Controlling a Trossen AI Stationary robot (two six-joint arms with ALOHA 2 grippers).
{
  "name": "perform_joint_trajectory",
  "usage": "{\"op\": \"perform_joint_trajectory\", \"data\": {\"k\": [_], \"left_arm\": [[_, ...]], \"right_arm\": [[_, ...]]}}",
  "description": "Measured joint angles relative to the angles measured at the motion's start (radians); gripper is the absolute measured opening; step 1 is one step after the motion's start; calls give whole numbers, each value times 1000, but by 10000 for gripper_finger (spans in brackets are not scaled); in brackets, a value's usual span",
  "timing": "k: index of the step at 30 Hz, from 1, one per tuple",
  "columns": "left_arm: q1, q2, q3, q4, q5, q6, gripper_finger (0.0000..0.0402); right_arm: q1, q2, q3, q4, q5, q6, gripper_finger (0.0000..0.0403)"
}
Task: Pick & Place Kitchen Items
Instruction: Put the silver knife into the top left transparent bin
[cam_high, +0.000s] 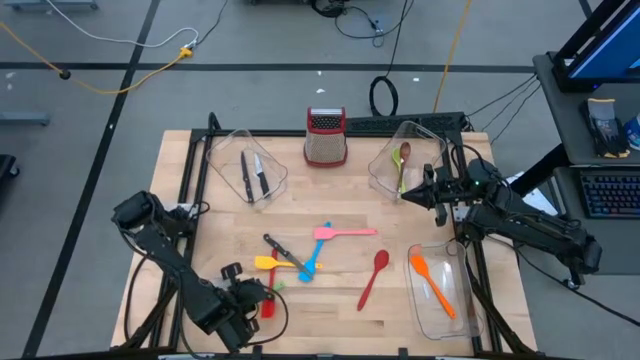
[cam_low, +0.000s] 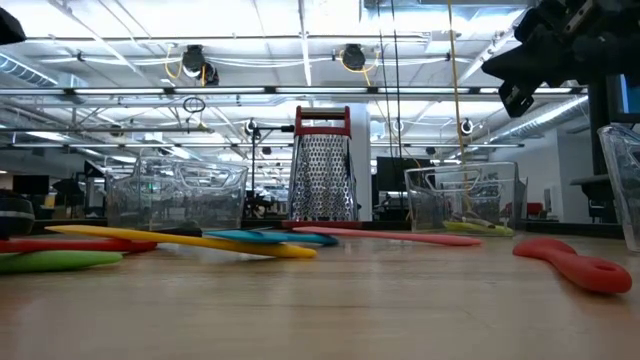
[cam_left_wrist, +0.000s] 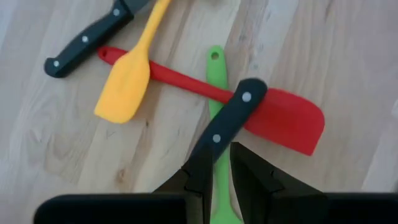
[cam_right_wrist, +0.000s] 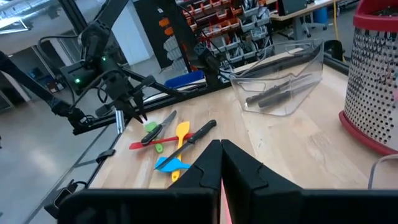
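From above, the left gripper hangs over the near-left utensil pile.

Its wrist camera shows fingers part open over a black-handled knife above the crossed green spatula and red spatula; a weak grip could drop it.

The right gripper waits far right, fingers pressed together.

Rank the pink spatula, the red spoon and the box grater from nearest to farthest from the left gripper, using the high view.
From the left gripper:
1. Pink spatula, table middle.
2. Red spoon, toward the right side, only slightly farther.
3. Box grater, at the far edge.
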Motion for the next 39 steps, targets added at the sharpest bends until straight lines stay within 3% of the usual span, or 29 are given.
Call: {"op": "perform_joint_trajectory", "data": {"k": [7, 13, 20, 27, 34, 39], "left_arm": [[0, 1, -54, 31, 36, 19, 73], [-5, 1, -60, 29, 39, 3, 137], [-10, 1, -60, 20, 2, 100, 196], [-6, 1, -94, 74, -6, 137, 202], [-6, 1, -164, 116, 51, 125, 202], [-6, 1, -164, 115, 38, 134, 202]], "right_arm": [[0, 0, 0, 0, -1, 1, 0], [0, 0, 0, 0, -1, 1, 0], [0, 0, 0, 0, -1, 8, 0], [0, 0, 0, 0, -2, -38, 0], [0, 0, 0, 0, 4, -171, 0], [0, 0, 0, 2, 154, -190, 0]]}}
